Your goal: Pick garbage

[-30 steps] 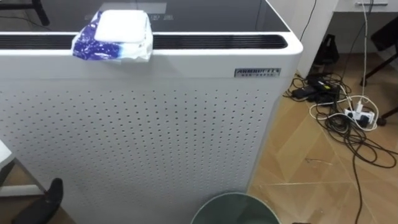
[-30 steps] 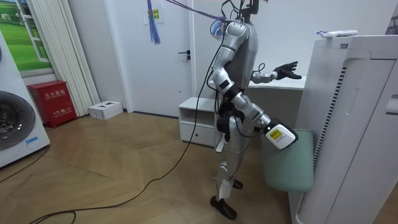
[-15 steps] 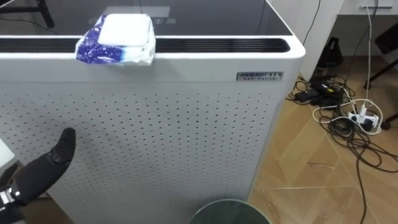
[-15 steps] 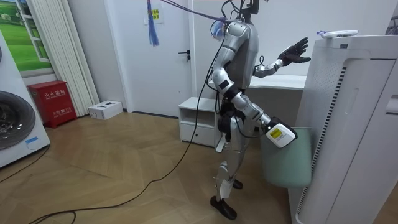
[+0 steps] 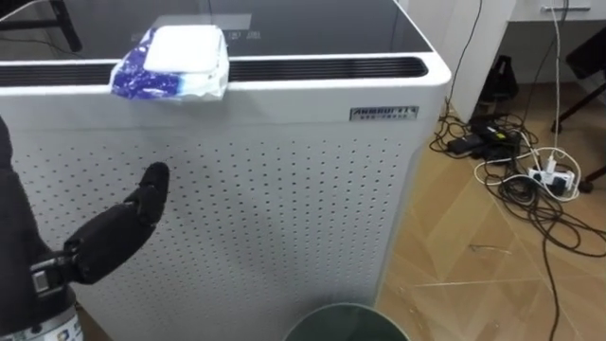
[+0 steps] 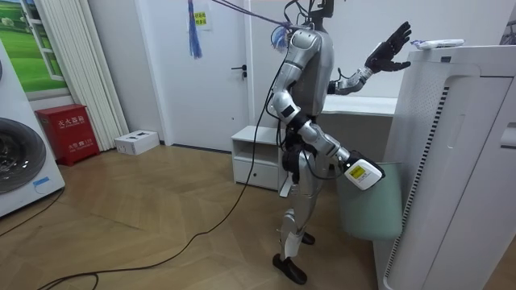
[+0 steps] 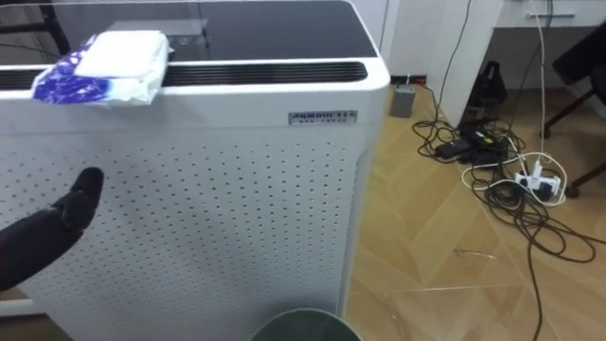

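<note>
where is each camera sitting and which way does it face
Left eye view: on the head, looking down at the tall white perforated cabinet; open left hand shows.
Right eye view: beside it, same downward look, same hand.
Room view: off in the room, side-on to the whole robot.
Shared: crumpled blue-and-white wrapper atop the cabinet.

- Cabinet [image 5: 284,208]: white; front covered in even rows of small dark holes; top glossy black, with a dark slot along its near edge.
- Packet [image 5: 175,62], far left on the cabinet: white, with a blue wrap speckled white.
- Left hand [image 5: 114,237]: black.
- Bin [image 5: 346,324], near: dull green.
- Floor [image 5: 473,275], right: light brown wood in slanted boards.
- Cables [image 5: 516,180]: black, some white.
</note>
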Motion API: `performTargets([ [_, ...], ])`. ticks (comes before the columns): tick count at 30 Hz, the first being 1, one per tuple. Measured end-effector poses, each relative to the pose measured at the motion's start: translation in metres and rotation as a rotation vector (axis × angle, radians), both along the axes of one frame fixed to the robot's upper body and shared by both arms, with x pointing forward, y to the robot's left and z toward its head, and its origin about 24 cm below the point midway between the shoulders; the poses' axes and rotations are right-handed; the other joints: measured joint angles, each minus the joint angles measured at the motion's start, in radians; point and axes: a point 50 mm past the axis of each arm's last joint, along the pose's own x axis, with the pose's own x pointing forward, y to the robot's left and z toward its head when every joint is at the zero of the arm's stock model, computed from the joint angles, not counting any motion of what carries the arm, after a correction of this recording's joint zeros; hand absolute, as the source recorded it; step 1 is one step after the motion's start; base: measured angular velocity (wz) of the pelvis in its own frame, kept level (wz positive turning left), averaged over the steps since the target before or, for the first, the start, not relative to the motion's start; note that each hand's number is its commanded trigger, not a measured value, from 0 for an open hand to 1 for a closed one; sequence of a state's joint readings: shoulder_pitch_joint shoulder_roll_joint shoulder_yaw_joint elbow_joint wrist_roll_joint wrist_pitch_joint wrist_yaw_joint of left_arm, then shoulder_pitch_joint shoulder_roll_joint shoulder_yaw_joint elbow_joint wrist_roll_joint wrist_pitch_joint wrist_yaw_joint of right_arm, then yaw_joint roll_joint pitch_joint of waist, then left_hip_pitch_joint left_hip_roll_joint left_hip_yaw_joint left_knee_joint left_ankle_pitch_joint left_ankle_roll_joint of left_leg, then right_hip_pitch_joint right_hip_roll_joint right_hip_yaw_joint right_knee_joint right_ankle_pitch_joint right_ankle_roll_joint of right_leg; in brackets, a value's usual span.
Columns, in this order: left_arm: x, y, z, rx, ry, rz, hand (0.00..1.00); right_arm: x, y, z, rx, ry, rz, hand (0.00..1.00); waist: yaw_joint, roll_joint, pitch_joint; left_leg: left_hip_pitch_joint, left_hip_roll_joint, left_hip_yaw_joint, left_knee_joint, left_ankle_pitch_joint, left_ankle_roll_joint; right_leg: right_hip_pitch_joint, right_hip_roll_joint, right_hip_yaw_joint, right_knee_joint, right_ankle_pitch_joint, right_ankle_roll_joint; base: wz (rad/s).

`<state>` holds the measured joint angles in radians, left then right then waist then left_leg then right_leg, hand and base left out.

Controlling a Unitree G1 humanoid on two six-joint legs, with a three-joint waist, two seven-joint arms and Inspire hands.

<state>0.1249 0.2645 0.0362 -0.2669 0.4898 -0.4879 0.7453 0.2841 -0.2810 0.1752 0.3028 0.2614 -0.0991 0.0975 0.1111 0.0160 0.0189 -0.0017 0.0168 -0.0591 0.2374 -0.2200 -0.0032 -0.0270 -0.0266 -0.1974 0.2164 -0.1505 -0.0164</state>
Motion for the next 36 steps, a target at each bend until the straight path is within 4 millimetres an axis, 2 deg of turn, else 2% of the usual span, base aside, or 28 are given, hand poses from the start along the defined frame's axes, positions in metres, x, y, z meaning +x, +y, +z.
performTargets([
  [7, 0.004, -0.002, 0.003, 0.049, 0.019, -0.033, 0.0, 0.0, 0.002, 0.0, 0.022, 0.004, 0.039, 1.0, -0.002, 0.007, -0.0013, 0.0, 0.0, 0.0, 0.0, 0.0, 0.0, 0.003, -0.001, 0.0, -0.005, 0.001, 0.001, 0.0],
  [9, 0.005, -0.001, 0.004, 0.074, 0.031, -0.039, 0.0, 0.0, 0.002, 0.0, 0.024, 0.004, 0.043, 1.0, -0.002, 0.015, 0.0011, 0.01, 0.0, 0.0, -0.003, 0.0, 0.0, 0.014, -0.001, 0.0, -0.005, 0.001, 0.001, 0.0],
  [15, 0.006, 0.0, 0.004, 0.103, 0.054, -0.046, 0.0, -0.001, 0.003, 0.0, 0.015, 0.009, 0.091, 1.0, -0.006, 0.03, 0.0003, 0.041, -0.001, 0.004, -0.02, 0.006, 0.001, 0.036, 0.0, 0.005, -0.011, 0.001, 0.002, 0.0],
  [21, 0.007, 0.009, 0.009, 0.151, 0.067, -0.023, 0.0, -0.001, 0.002, 0.001, 0.018, 0.012, 0.117, 1.0, -0.021, 0.03, 0.0002, 0.05, -0.003, 0.003, -0.034, 0.011, 0.001, 0.044, -0.001, 0.004, -0.015, 0.0, 0.003, 0.0],
  [36, 0.015, 0.007, 0.009, 0.255, 0.151, -0.022, 0.0, -0.001, -0.002, 0.002, 0.015, 0.011, 0.129, 1.0, -0.025, 0.034, -0.0024, 0.05, -0.004, 0.006, -0.034, 0.011, 0.002, 0.04, -0.002, 0.006, -0.015, 0.0, 0.004, 0.0],
])
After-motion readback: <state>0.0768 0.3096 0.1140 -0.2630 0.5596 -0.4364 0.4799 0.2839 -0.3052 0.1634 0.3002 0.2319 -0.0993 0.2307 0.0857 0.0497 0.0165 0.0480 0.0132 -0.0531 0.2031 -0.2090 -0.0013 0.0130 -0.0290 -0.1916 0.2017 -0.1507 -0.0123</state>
